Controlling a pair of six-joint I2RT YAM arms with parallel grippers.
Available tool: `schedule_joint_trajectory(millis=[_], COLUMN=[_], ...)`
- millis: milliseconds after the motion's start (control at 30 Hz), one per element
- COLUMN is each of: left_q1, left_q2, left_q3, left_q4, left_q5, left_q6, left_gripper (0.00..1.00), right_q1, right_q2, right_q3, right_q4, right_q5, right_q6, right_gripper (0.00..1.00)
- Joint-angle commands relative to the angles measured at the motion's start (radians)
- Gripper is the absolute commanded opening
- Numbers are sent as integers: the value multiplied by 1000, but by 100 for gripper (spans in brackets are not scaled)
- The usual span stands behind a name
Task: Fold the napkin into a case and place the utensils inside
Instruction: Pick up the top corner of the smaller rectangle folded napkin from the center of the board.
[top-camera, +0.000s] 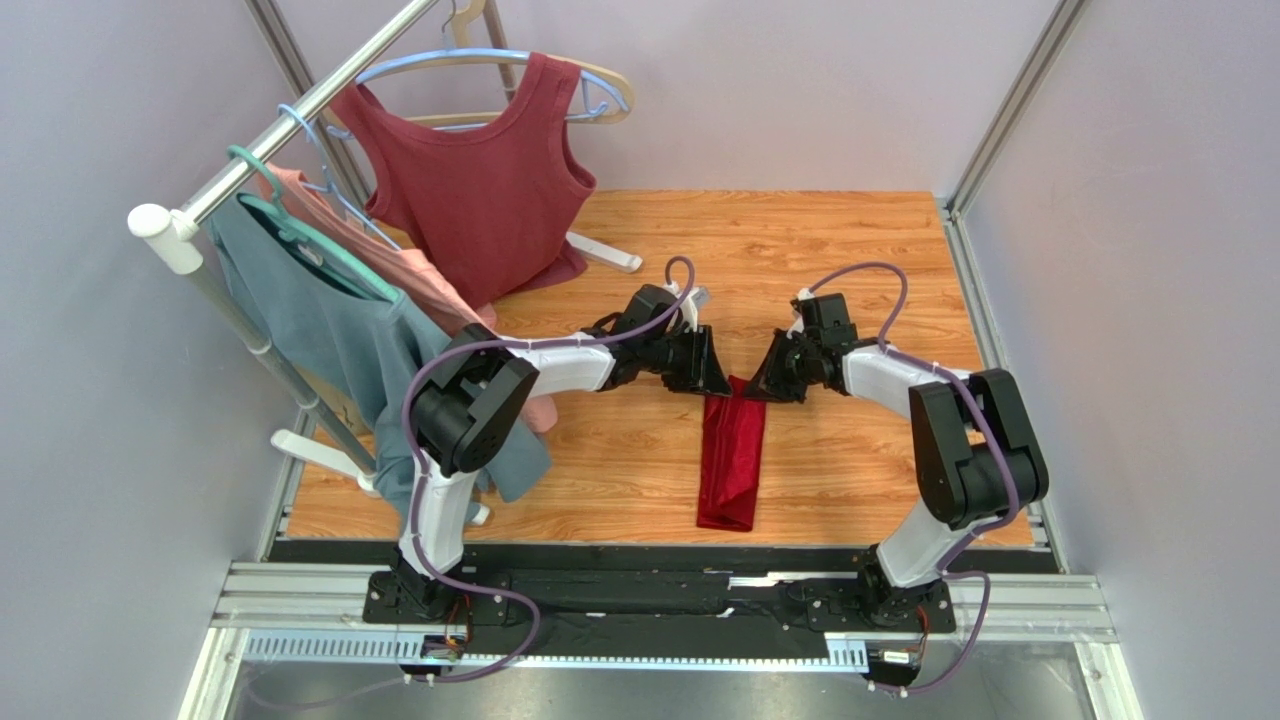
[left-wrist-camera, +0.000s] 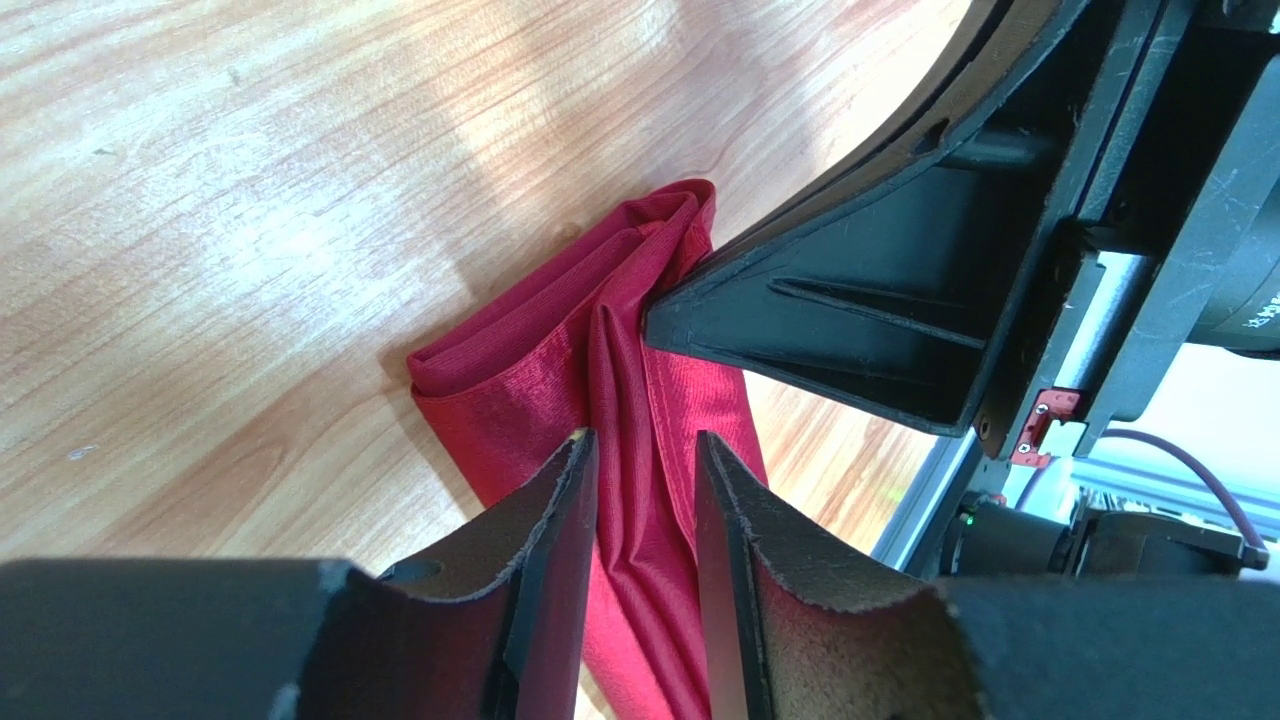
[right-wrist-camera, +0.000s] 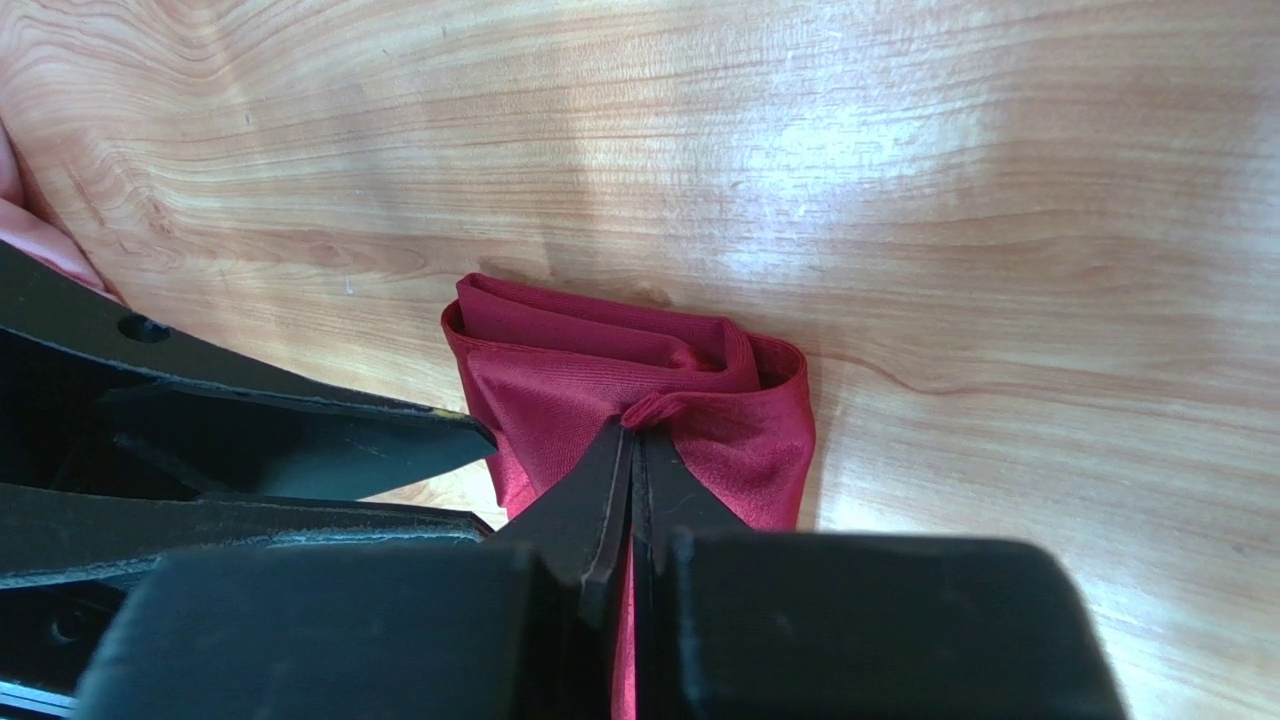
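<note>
Here, both arms reach low and inward from their bases, elbows bent outward. The left pincer and right pincer meet nose to nose over the middle of the wooden surface. The napkin lies there folded into a narrow strip, its long axis running from the near edge toward the far wall. The right pincer is pressed together on a small pucker of cloth at the strip's far end. The left stands part-way spread over a ridge of the cloth.
</note>
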Motion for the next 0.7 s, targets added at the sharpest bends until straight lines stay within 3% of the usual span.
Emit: schedule_joint_trajectory(millis=[0, 100, 233, 467, 600, 667], left_q1=[5, 5, 3, 3, 3, 3], left_q2=[-2, 17, 15, 8, 21, 29], left_q3=[38, 39, 36, 35, 44, 55], left_q4=[20, 35, 43, 34, 40, 37], left_q5=[16, 25, 31, 36, 39, 43], left_q6=[11, -1, -4, 2, -3, -6], left_gripper=[39, 39, 38, 38, 38, 36], right_q1=[5, 5, 5, 7, 7, 8], right_q2=[-70, -102, -66, -23, -23, -18], right_q3=[39, 62, 97, 109, 105, 106], right_q4=[-30, -108, -148, -126, -122, -119], right_q5=[43, 105, 145, 129, 122, 118], right_q6=[-43, -42, -42, -28, -29, -32], right_gripper=[0, 19, 30, 38, 37, 32])
